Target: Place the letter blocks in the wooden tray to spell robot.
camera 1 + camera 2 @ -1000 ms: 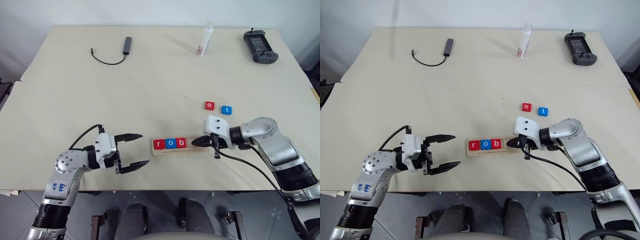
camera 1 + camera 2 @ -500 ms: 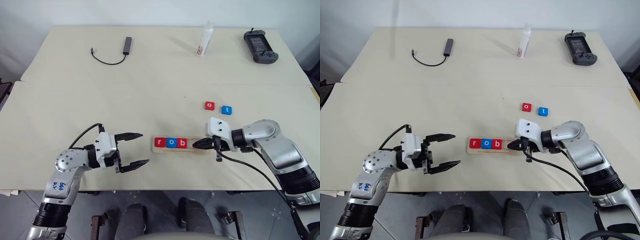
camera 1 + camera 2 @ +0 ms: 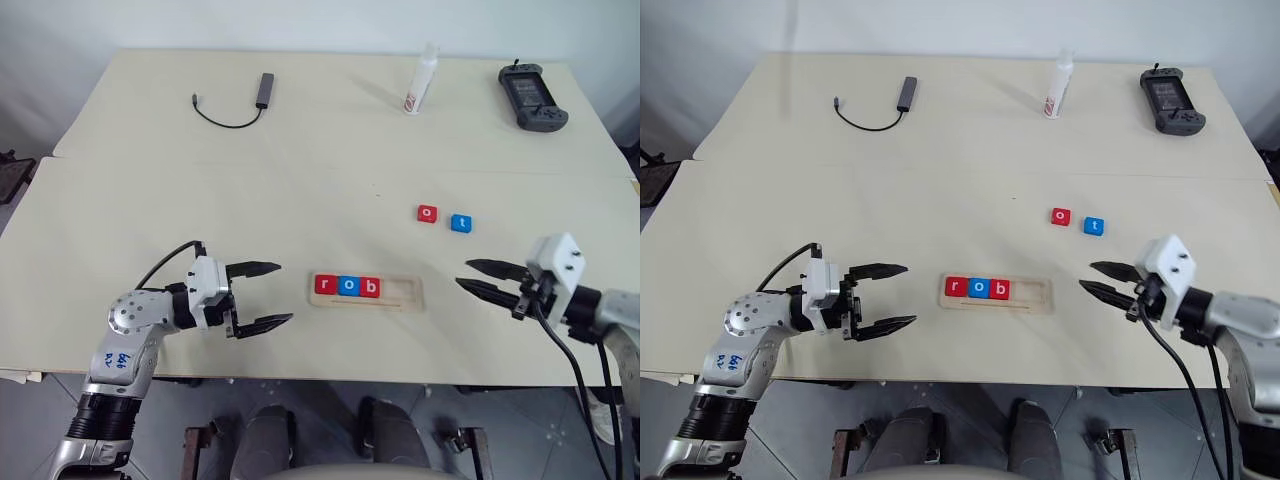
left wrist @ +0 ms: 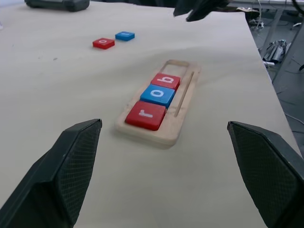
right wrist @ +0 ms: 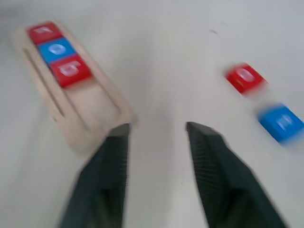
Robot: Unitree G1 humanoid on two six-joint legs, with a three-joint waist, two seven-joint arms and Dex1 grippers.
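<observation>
**Two tiles short of "robot"**

The tray point(image 3: 367, 292) holds r, o, b at its left end; the red o point(image 3: 427, 213) and blue t point(image 3: 460, 223) lie loose on the desk point(image 3: 300, 180) beyond it. The left end effector point(image 3: 256, 296) is wide open and the right end effector point(image 3: 488, 279) only partly open; both are empty.

Risk: grabbing t before o, or nudging the seated b while sliding a tile in.

The left wrist view shows the tray's groove, while the head views show both arms flanking the tray.

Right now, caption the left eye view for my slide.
Wooden tray holds r, o, b; red o and blue t wait on the table.
</observation>
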